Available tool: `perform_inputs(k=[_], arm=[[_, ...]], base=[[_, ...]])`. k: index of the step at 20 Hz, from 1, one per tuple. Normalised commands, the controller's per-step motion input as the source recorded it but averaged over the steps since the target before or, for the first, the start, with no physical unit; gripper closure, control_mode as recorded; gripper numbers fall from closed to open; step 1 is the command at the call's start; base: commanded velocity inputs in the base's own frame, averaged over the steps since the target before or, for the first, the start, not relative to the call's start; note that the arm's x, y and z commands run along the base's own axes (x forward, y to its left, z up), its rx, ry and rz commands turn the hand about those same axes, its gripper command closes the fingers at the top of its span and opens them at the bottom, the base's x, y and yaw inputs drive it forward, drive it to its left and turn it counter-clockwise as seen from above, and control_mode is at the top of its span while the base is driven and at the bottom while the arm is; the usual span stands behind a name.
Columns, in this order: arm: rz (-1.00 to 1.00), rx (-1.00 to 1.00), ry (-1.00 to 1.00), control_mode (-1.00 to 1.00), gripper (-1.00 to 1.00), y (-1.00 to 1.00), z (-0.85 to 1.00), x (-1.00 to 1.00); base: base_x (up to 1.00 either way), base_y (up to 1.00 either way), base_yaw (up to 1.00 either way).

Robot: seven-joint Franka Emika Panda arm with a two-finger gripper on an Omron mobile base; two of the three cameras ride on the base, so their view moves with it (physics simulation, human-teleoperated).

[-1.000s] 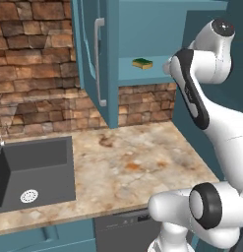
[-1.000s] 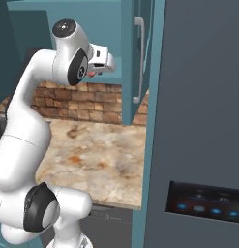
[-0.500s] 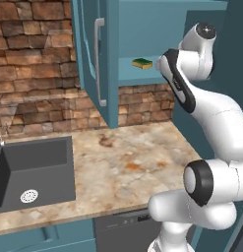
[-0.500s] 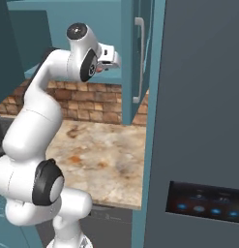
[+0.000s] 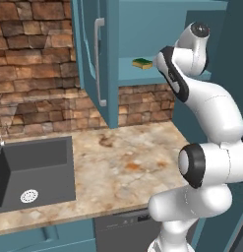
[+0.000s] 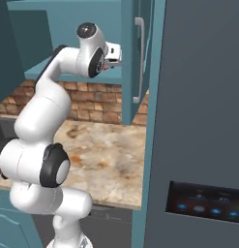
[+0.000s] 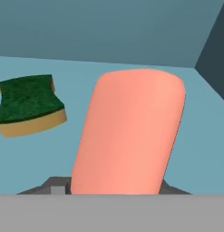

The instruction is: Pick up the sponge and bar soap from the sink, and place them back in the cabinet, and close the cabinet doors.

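The salmon-pink bar soap [image 7: 129, 131] stands upright between the fingers of my gripper [image 6: 117, 54], which is shut on it. It hovers just above the teal inner shelf [image 5: 133, 75] of the open cabinet. The sponge [image 5: 142, 63], yellow with a dark green top, lies on that shelf; in the hand view the sponge [image 7: 29, 105] is left of the soap and apart from it. Both cabinet doors stand open: the left door [image 5: 96, 59] and the right door [image 6: 135, 63]. The dark sink [image 5: 32, 170] sits low at the left with its white drain [image 5: 29, 196].
A speckled stone counter [image 5: 128, 162] runs below the cabinet, with a brick wall [image 5: 34, 74] behind it. A tall dark grey fridge [image 6: 203, 121] stands close on the right, next to the open right door.
The arm swung toward the cabinet, carrying the soap in over the shelf near the sponge. Over the last half second it has kept moving further in.
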Motion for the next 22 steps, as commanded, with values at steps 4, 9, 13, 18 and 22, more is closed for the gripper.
perform_inputs(k=[4, 9, 13, 18, 22], arm=[[0.00, 0.00, 0.00, -1.00, 1.00, -0.04, -0.23, 0.31], [0.00, 0.00, 0.00, -1.00, 1.00, 0.00, -0.19, 0.31], [0.00, 0.01, 0.00, -1.00, 1.00, 0.00, 0.00, 0.23], [0.00, 0.00, 0.03, -1.00, 1.00, 0.00, -0.01, 0.16], [0.00, 0.00, 0.04, -1.00, -1.00, 0.00, -0.19, 0.07]], base=[[0.00, 0.00, 0.00], [0.00, 0.00, 0.00], [0.00, 0.00, 0.00], [0.00, 0.00, 0.00], [0.00, 0.00, 0.00]])
